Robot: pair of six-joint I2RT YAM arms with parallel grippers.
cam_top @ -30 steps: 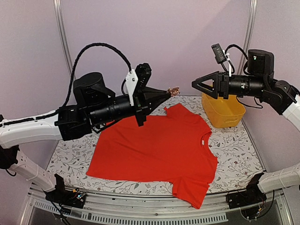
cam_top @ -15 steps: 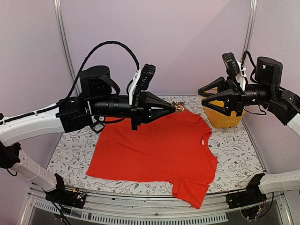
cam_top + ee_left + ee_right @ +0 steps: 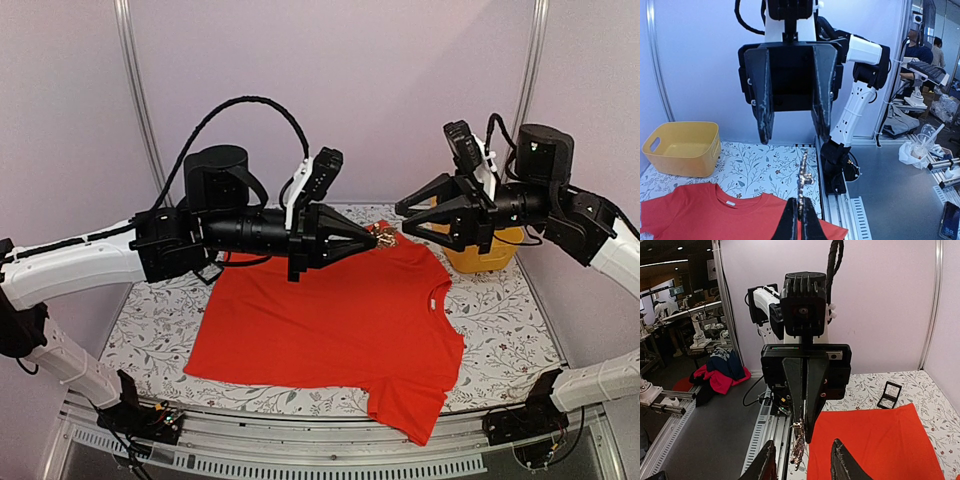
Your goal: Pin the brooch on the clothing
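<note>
The brooch (image 3: 803, 176), a small glittery gold-silver cluster, sticks out from the tips of my left gripper (image 3: 801, 212), which is shut on its lower end. This happens in mid-air above the upper edge of the clothing (image 3: 330, 315), a red-orange T-shirt spread flat on the table. My right gripper (image 3: 405, 220) faces the left one head-on and is open. Its fingers (image 3: 766, 465) are just short of the brooch (image 3: 799, 444) without touching it. In the top view the brooch (image 3: 384, 237) sits between both gripper tips.
A yellow basket (image 3: 482, 250) stands at the back right, behind the right arm. A small black square box (image 3: 888, 395) lies on the floral table cover (image 3: 500, 310) beyond the shirt. The table's rail edge (image 3: 772, 435) runs along the front.
The left arm pushed the brooch right and slightly down. The right gripper swung left to meet it and its jaws have narrowed just short of the brooch.
</note>
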